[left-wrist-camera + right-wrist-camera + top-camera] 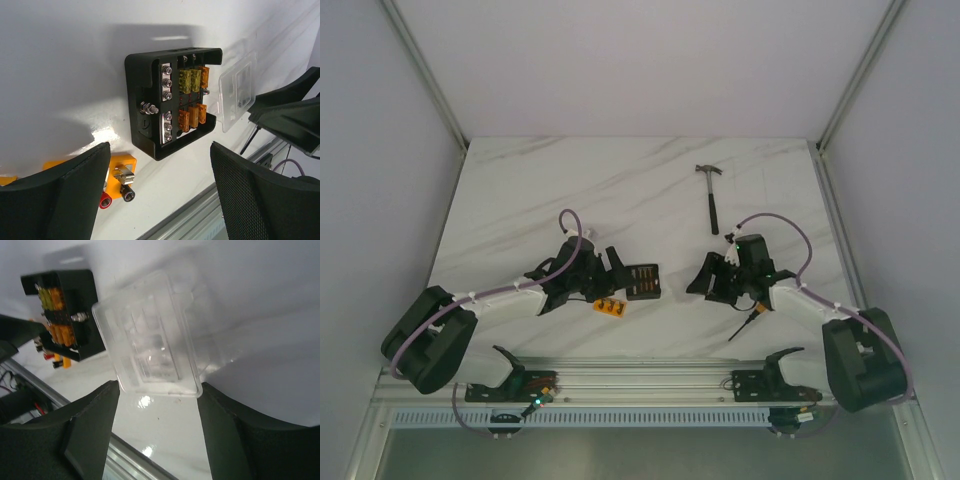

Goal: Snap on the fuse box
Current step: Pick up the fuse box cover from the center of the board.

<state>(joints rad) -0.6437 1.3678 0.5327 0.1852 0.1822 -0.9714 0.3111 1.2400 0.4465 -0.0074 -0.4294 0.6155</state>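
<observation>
The fuse box (645,282) is a black square box lying open-topped on the marble table, with orange and yellow fuses and screw terminals showing (170,105). It also shows at the upper left of the right wrist view (62,310). Its clear plastic cover (150,335) is held up just right of the box (237,92). My right gripper (158,386) has its fingertips (112,390) touching the cover's two near corners, one on each side. My left gripper (160,195) stands open on the near left side of the box (612,265), holding nothing.
An orange block with red and black plugs (120,172) lies by the left gripper's finger (609,307). A hammer (711,195) lies at the back right. A screwdriver (748,322) lies near the right arm. The aluminium rail (640,380) runs along the near edge.
</observation>
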